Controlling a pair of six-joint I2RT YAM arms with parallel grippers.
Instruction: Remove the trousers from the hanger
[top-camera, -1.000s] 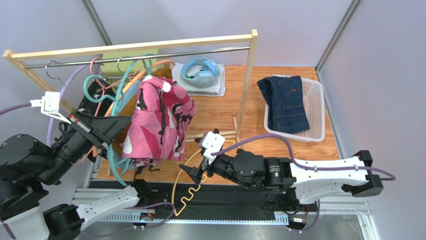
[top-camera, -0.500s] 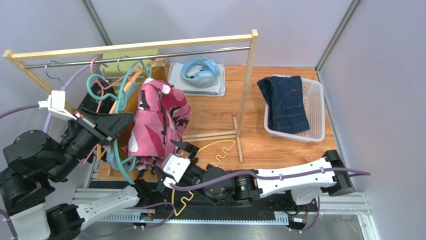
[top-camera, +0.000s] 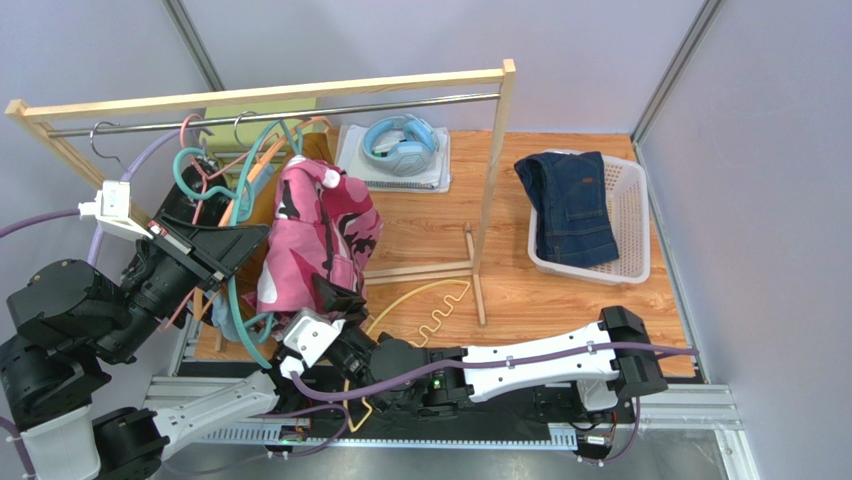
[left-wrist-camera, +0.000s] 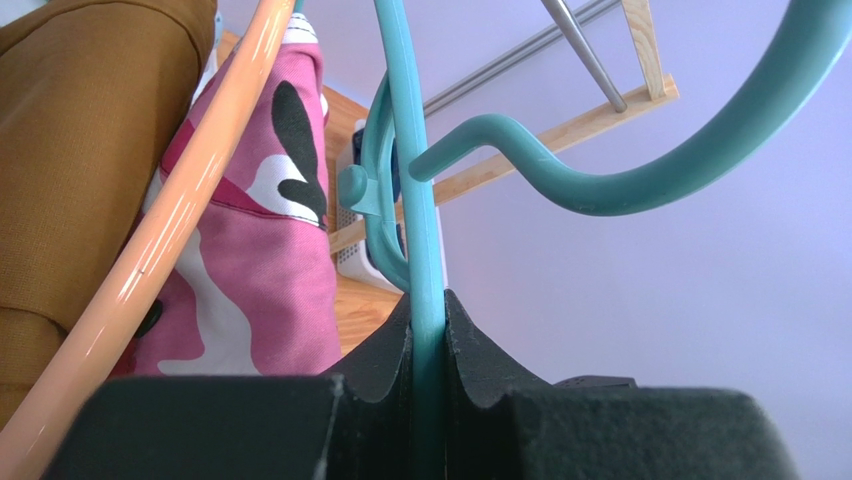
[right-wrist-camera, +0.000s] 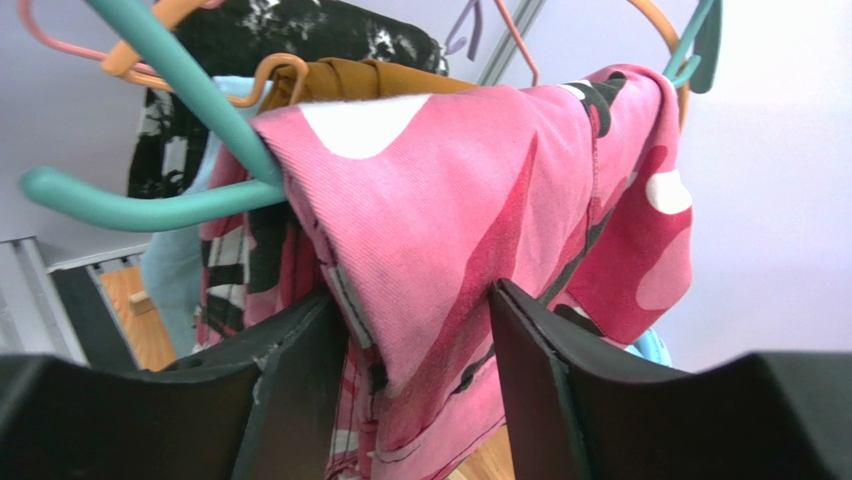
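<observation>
Since a second ago my right arm has swung from the right post of the wooden rack toward its left half, and the right gripper now sits at the lower edge of the pink trousers; the left arm has barely shifted in the last half second.

From the right wrist I see the two fingers apart with a fold of the pink cloth hanging down between them. It brushes the inner face of the left finger, but nothing is pinched yet. These trousers, pink with white, black and darker pink patches, are draped over the teal hanger under the left part of the rack's metal rail.

The left gripper is clamped on that teal hanger: the left wrist view shows both pads pressed tight against its straight rod. An orange hanger runs diagonally just beside it.

Behind the pink pair, nearer the rack's left end, three more garments hang bunched together — mustard-brown trousers, black speckled trousers and light blue trousers. I cannot tell which hanger carries which.

Well past the rack's right post, dark navy trousers lie folded in a white basket. A yellow hanger lies on the table by the foot of that post, and blue headphones rest behind the rack — under the right part of its rail as the top camera sees it.
</observation>
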